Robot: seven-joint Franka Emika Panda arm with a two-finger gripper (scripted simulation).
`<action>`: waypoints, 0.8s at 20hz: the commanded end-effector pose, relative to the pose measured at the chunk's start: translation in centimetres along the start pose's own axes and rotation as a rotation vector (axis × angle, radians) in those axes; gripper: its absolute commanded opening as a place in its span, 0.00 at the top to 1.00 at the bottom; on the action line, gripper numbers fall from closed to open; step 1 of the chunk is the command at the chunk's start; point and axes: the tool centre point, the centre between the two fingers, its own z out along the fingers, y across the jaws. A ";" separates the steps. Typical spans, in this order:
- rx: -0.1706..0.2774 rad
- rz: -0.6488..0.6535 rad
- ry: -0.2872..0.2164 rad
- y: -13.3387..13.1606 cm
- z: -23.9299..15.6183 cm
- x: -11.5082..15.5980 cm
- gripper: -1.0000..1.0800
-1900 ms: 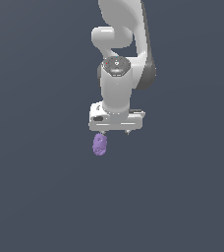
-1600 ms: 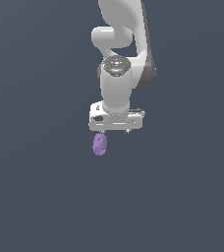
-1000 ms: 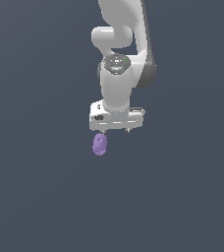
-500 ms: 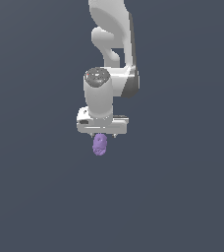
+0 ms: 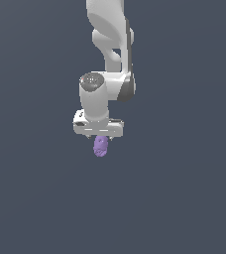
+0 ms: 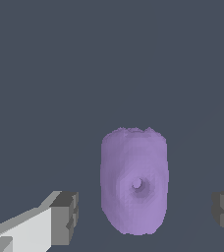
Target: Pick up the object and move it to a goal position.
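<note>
One object (image 6: pixel 134 182) | between spread claw (image 6: pixel 146 214) fingers, untouched

All I get behind the work is one flat slate-grey backdrop (image 5: pixel 30 198), the same dark blue-grey tone from edge to edge in the exterior view. I see no seam, wall line, floor edge or furniture to separate near from far. The wrist view shows the same plain grey field (image 6: pixel 45 59). Lighting looks even and soft, casting no shadow I can pick out.
</note>
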 end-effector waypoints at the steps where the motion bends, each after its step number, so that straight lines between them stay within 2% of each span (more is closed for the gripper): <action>1: 0.000 0.000 0.000 0.0 0.4 0.0 0.04; 9: 0.000 0.002 0.001 0.1 4.0 -0.1 0.04; 15: -0.001 0.003 0.001 0.1 5.0 0.0 0.04; 16: -0.001 0.003 0.001 0.1 5.0 0.0 1.00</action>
